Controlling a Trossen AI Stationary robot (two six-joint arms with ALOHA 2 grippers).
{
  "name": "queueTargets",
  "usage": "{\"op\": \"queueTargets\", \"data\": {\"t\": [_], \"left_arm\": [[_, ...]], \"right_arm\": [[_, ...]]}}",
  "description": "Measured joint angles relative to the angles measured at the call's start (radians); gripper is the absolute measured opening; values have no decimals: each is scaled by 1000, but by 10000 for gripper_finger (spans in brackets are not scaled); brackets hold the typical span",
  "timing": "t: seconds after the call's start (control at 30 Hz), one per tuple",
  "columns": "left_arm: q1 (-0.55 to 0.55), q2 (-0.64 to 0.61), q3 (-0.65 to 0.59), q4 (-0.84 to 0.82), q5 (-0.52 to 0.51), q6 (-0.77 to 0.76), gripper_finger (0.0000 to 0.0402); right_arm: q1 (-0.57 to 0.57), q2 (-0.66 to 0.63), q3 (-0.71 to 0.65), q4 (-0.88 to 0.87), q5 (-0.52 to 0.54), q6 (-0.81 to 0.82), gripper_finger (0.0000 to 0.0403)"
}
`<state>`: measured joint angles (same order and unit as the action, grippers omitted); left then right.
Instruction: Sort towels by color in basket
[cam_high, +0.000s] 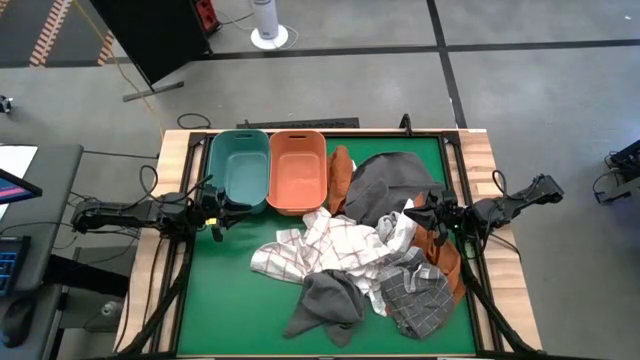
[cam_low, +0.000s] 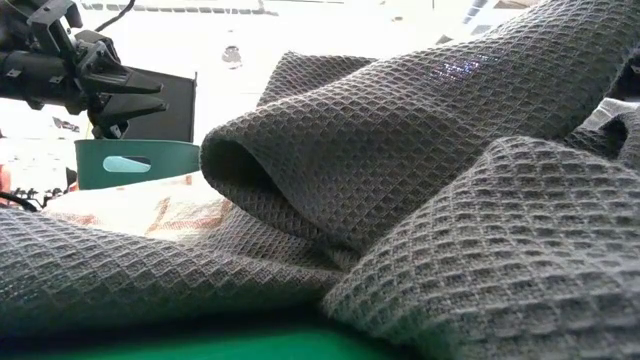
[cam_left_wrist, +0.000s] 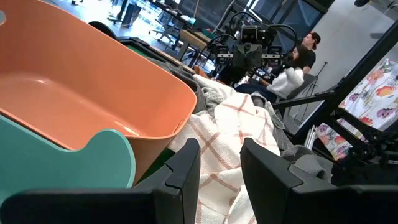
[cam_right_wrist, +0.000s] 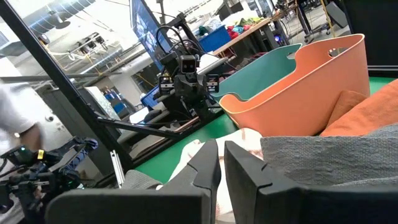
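A pile of towels lies on the green table's right half. It holds a dark grey towel (cam_high: 395, 183), a white towel with red-brown checks (cam_high: 335, 243), another dark grey one (cam_high: 325, 298), a grey-checked one (cam_high: 415, 297) and a rust orange one (cam_high: 447, 258). A second rust orange towel (cam_high: 340, 172) leans on the orange basket's (cam_high: 297, 170) right wall. My left gripper (cam_high: 216, 217) hovers narrowly open just near of the teal basket (cam_high: 240, 165), touching nothing. My right gripper (cam_high: 425, 215) hangs shut above the pile's right side, holding nothing.
The two baskets stand side by side at the table's far left-centre, and nothing shows inside them. Bare green table (cam_high: 230, 295) lies near of the left gripper. In the low view, a dark grey waffle towel (cam_low: 420, 200) fills the foreground. People sit in the room beyond (cam_left_wrist: 298, 59).
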<state>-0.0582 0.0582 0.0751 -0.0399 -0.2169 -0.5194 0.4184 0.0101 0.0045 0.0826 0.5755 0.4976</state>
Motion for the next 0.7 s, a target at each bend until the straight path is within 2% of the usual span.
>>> {"op": "queueTargets", "data": {"t": [0.23, 0.4, 0.6, 0.7], "left_arm": [[0, 0, 0, 1, 0, -44, 107], [0, 0, -3, 24, 0, -372, 107], [0, 0, -3, 27, -4, -579, 107], [0, 0, -3, 26, -5, -620, 107]], "right_arm": [[0, 0, 0, 0, 0, 0, 56], [-2, 0, 0, 2, 2, 0, 56], [-17, 0, 0, 54, 3, 0, 56], [-23, 0, 0, 91, 2, 0, 56]]}}
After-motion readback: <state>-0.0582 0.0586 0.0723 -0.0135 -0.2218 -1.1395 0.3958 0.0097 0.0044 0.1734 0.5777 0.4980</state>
